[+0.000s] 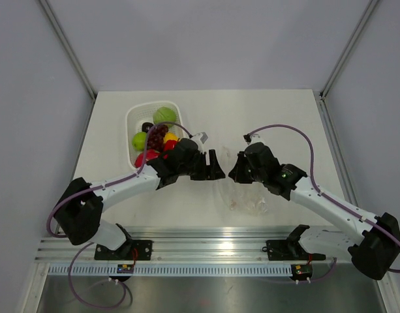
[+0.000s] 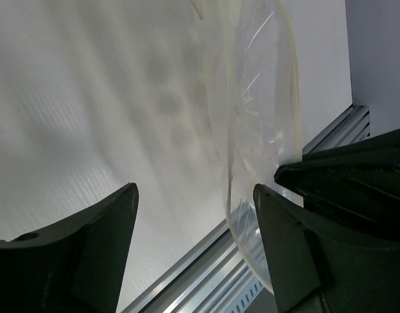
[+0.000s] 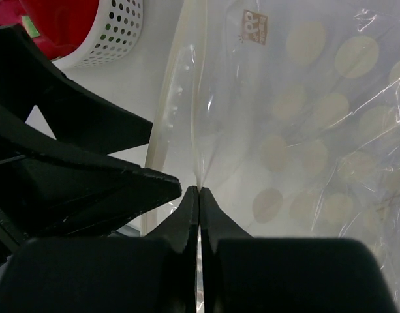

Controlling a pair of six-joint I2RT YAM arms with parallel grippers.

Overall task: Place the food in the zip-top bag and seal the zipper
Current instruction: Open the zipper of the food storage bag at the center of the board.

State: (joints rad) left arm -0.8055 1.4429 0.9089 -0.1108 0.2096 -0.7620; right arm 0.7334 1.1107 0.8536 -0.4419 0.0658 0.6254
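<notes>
Looking outward from the near edge, I see the zip-top bag [image 1: 246, 197] hanging from the right gripper over the worktop [image 1: 271, 124], just beyond the arm bases. Above it, the right gripper [image 3: 198, 190] has its jaws pressed together on a thin fold of the bag's film, close to the pale zipper [image 3: 164, 114]. The left gripper [image 2: 194, 192] faces it with jaws apart. The bag's curved edge runs just beside one finger, and I cannot tell whether they touch. Farther back on the left, a white perforated basket [image 1: 129, 130] holds the food [image 1: 154, 135]: green, yellow and red pieces and a dark grape bunch.
</notes>
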